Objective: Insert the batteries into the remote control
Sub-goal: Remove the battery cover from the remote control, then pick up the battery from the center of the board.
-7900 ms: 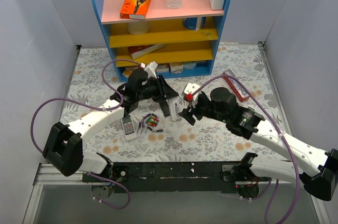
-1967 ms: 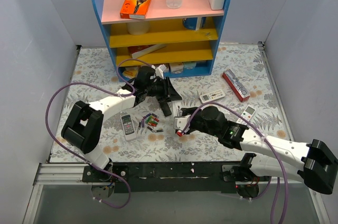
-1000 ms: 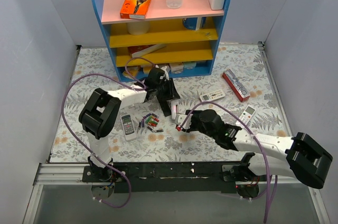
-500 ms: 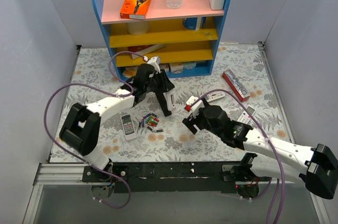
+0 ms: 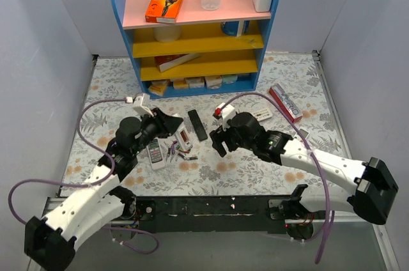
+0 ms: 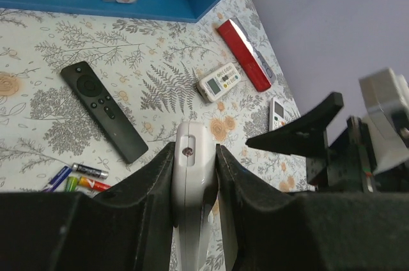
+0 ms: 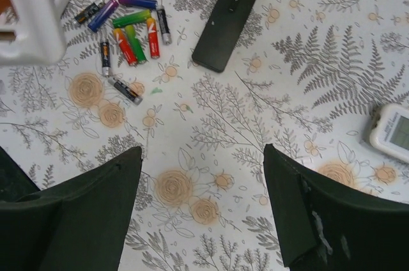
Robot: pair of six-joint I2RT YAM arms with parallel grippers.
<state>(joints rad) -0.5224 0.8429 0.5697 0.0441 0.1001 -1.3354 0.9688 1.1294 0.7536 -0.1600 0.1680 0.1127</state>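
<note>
Top view first: within the last half-second your left gripper (image 5: 174, 130) has drawn back toward its base; it no longer reaches over the black remote, which now lies bare on the mat (image 5: 115, 92), just beyond and to the right of those fingers and apart from them; the batteries (image 5: 182, 149) sit loose just on the near side of the same fingers, beside the grey-white remote (image 5: 155, 154); your right gripper (image 5: 216, 142) has edged in and hangs just right of the black remote's near end.

Left wrist: the fingers (image 6: 150, 185) are pressed onto a slim white bar (image 6: 190, 175), carried back with them; that bar is the remote control to load; the black remote lies ahead and left of the fingertips, buttons up, well apart; a few batteries show outside the left finger.

Right wrist: the fingers (image 7: 83, 220) are spread wide with only mat between them; the batteries lie ahead of the left finger, the black remote ahead between the two, the white remote with a display (image 7: 393, 131) outside the right finger.

Loading looks unstarted; the remote control to load is the white one in your left gripper, its battery compartment open, though which way that faces you cannot tell here; your empty right gripper seems the better placed.
</note>
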